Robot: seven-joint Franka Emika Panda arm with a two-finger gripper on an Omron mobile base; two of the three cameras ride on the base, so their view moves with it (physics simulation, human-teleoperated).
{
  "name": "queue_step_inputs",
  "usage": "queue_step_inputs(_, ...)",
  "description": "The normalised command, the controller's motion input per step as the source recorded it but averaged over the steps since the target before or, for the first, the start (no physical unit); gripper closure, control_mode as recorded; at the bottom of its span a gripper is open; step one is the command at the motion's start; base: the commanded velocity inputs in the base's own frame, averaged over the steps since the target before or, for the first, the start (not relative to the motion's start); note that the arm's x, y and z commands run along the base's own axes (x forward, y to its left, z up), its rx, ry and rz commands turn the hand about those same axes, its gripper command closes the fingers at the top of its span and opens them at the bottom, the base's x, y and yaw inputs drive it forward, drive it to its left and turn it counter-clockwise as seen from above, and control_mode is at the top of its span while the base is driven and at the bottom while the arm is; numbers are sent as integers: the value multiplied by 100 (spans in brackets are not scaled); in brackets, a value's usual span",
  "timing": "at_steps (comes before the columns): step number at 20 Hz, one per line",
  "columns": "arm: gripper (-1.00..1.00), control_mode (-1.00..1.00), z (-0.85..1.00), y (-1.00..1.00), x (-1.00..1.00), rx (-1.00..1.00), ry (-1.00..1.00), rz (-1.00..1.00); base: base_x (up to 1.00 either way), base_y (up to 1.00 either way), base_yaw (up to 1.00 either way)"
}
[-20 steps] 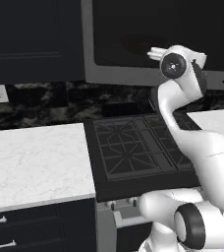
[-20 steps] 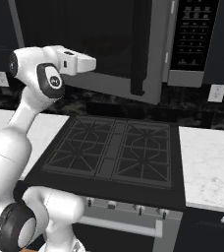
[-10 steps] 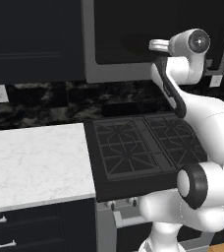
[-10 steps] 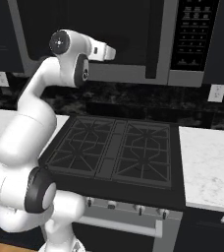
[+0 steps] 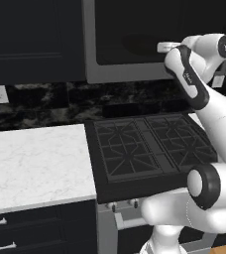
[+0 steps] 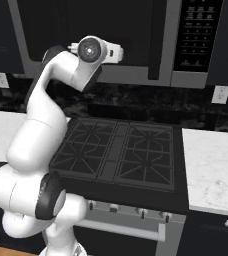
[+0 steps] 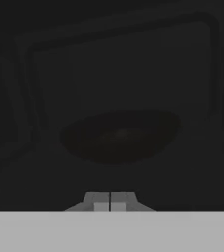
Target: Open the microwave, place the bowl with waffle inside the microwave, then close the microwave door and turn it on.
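Observation:
The microwave (image 5: 135, 74) hangs above the stove, its grey frame around a dark glass front. Its door (image 6: 131, 25) is closed, with the dark bar handle (image 6: 156, 40) at the right edge beside the control panel (image 6: 196, 35). My gripper (image 5: 163, 47) (image 6: 118, 51) is raised level with the lower part of the door and points at the glass. In the hand view the fingertips (image 7: 101, 202) touch each other, shut on nothing. Behind the glass lies a dim dark oval (image 7: 119, 135); I cannot tell what it is. The waffle is out of view.
Under the microwave sits a black stove (image 5: 149, 146) (image 6: 121, 152) with bare grates. White marble counters flank it on the left (image 5: 30, 163) and on the right (image 6: 216, 165). Dark cabinets (image 5: 30, 39) line the wall beside the microwave.
The arm was already raised and has risen a little. Its hand has swung toward the middle of the microwave door. The fingers stayed shut.

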Motion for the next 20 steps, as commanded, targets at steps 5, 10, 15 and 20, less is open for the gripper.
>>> queue_step_inputs(5, 100, -100, 55, -3, -41, 6, 22, 3, 0, 0, 0)
queue_step_inputs(10, 100, -100, 46, -16, -97, 6, 26, 0, 0, 0, 0)
queue_step_inputs(15, 100, -100, -2, -47, -100, 30, 4, 0, 0, 0, 0)
queue_step_inputs(20, 100, -100, -8, -61, -82, 47, 5, 0, 0, 0, 0)
